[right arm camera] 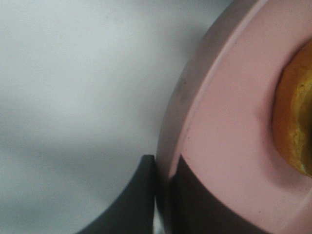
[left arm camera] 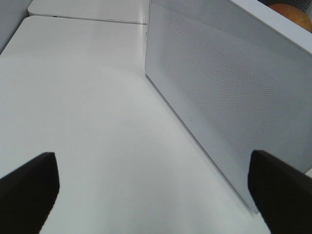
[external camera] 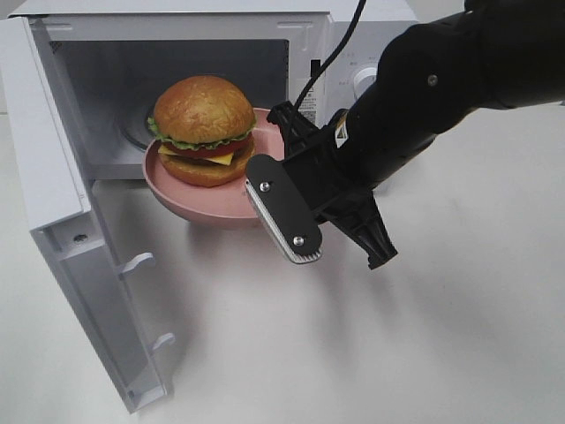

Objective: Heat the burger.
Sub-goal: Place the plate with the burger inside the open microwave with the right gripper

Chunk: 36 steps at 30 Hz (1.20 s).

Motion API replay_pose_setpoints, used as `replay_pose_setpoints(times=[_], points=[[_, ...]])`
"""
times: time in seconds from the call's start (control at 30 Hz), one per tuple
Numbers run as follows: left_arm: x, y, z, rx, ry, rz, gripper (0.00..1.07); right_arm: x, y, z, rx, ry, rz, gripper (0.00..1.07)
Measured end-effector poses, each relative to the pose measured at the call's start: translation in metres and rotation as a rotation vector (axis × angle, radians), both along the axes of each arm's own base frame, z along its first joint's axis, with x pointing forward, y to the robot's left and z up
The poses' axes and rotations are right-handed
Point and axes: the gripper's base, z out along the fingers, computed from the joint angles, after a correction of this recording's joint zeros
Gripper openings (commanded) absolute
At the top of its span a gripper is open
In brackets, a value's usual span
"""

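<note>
The burger, with a golden-brown bun, lettuce, patty and cheese, sits on a pink plate. The plate hangs in front of the open microwave. My right gripper is shut on the plate's right rim. In the right wrist view its fingers clamp the pink rim, with the bun's edge beside them. My left gripper is open and empty, over the table outside the microwave door. A sliver of the bun shows over the door.
The microwave door stands swung open to the left, with two latch hooks on its inner face. The control panel is right of the opening, partly behind my right arm. White table lies in front.
</note>
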Motion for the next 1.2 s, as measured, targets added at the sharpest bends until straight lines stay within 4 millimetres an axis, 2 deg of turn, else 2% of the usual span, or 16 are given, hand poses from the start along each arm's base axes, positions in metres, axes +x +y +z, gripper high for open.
replay_pose_setpoints(times=[1.2], points=[[0.0, 0.0, 0.0, 0.0, 0.0, 0.0, 0.98, 0.07, 0.055, -0.01, 0.014, 0.013, -0.099, 0.0]])
